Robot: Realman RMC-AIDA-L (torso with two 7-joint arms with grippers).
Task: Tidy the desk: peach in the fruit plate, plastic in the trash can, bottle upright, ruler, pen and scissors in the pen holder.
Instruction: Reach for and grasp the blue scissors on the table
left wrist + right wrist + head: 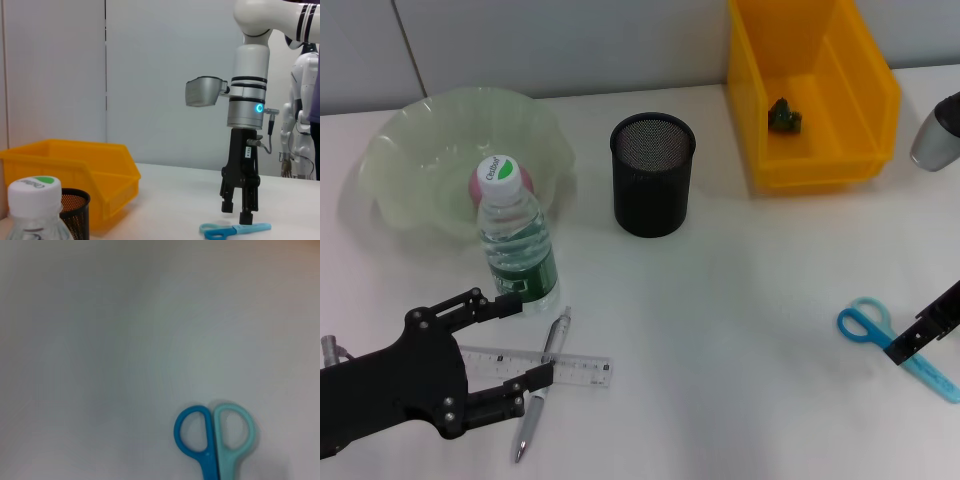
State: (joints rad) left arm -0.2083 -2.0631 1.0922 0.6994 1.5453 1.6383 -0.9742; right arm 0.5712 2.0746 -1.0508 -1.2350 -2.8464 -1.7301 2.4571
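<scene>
A pink peach (480,185) lies in the pale green fruit plate (410,140), partly hidden by the upright water bottle (518,250) in front of it. The clear ruler (570,368) and silver pen (545,385) lie crossed at the front left. My left gripper (523,340) hovers open over their left ends, beside the bottle's base. The blue scissors (865,325) (235,229) (215,437) lie flat at the right. My right gripper (239,212) stands upright and open over their blades. Green crumpled plastic (784,117) sits in the yellow trash can (820,160). The black mesh pen holder (652,175) stands mid-table.
The yellow trash can (75,170) stands at the back right, the pen holder (75,210) left of it, and the fruit plate at the back left. White tabletop (740,330) stretches between the pen holder and the scissors.
</scene>
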